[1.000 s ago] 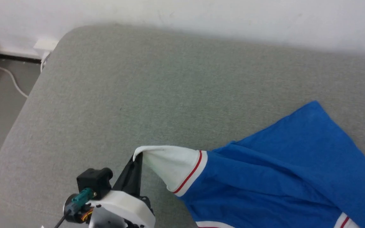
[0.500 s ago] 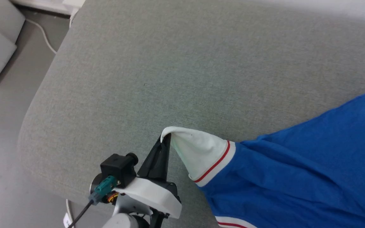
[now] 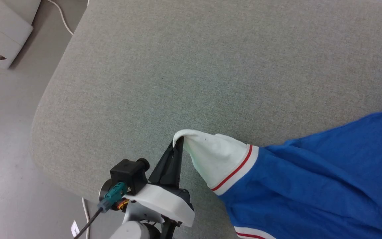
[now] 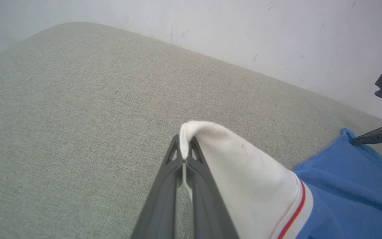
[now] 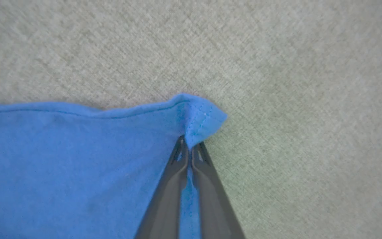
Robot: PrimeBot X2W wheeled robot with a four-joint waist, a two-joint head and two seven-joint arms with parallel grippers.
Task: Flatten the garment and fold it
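- On the grey cushion [image 3: 177, 66]: garment [image 3: 310, 186] lies over its right side, blue body wrinkled, white sleeve [image 3: 214, 159] raised to a peak at the left.
- Left claw [image 3: 177, 143]: pressed together, pinching the sleeve tip.
- Right claw [image 5: 189, 146]: pressed together, pinching the blue hem corner [image 5: 201, 119].
- Floor [image 3: 5, 149] and white box [image 3: 2, 36] lie left of the cushion.

Left gripper [image 3: 177, 144]: two long, dark grey, tapering plastic fingers [image 4: 162, 192] are showing small triangular cut-outs near the tips. A white curved plastic wrist shell [image 3: 164, 204] is carrying a black boxy camera module [image 3: 128, 172]. A teal plug [image 3: 113, 196] is feeding a thin black cable [image 3: 88, 223]. Orange wiring [image 3: 122, 204] is peeking out beneath. Right gripper [image 5: 189, 144]: matching dark grey fingers.
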